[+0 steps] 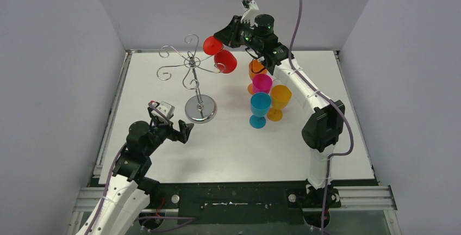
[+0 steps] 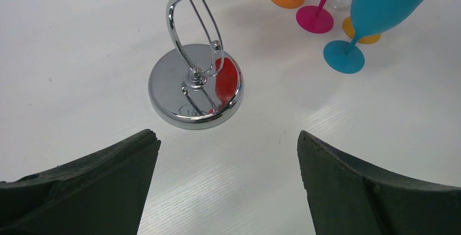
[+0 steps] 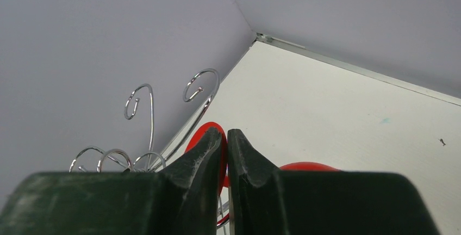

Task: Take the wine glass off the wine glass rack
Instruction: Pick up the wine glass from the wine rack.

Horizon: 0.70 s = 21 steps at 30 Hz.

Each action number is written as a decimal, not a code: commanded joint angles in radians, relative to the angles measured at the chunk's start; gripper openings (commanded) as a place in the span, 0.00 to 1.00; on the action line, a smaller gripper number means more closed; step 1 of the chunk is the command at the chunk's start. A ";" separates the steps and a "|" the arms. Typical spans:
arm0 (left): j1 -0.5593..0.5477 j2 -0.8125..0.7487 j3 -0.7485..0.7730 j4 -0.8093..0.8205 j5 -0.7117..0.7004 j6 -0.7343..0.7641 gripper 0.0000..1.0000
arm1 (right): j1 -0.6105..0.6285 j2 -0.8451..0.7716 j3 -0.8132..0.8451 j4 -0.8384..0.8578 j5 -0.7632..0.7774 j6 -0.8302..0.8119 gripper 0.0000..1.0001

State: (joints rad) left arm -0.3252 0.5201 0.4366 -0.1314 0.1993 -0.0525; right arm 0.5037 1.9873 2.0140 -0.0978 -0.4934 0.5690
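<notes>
Right hand [image 3: 224, 134] is clamping the wine glass [image 1: 226, 61] by its foot; best sliding it level off the wine glass rack [image 1: 191, 62]; left hand [image 2: 228, 135] is gaping.

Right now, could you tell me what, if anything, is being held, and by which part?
The right gripper pinches the red glass, apparently at its foot; the left gripper holds nothing.

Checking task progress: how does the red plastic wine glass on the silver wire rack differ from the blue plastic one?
The red plastic wine glass hangs foot-up from the silver wire rack; the blue plastic wine glass stands upright on the table. The right gripper grips the red one's foot; no gripper touches the blue. Both are stemmed goblets.
</notes>
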 commanded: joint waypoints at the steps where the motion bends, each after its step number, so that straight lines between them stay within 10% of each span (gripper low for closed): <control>1: 0.005 0.000 0.040 0.027 0.022 -0.013 0.97 | 0.002 -0.082 0.006 0.047 -0.009 0.021 0.00; 21: 0.015 0.008 0.040 0.032 0.032 -0.023 0.97 | 0.001 -0.116 -0.087 0.003 -0.060 -0.019 0.26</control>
State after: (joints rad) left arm -0.3187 0.5278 0.4366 -0.1310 0.2146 -0.0681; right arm 0.5026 1.9450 1.9415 -0.1265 -0.4923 0.5438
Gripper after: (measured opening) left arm 0.974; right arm 0.229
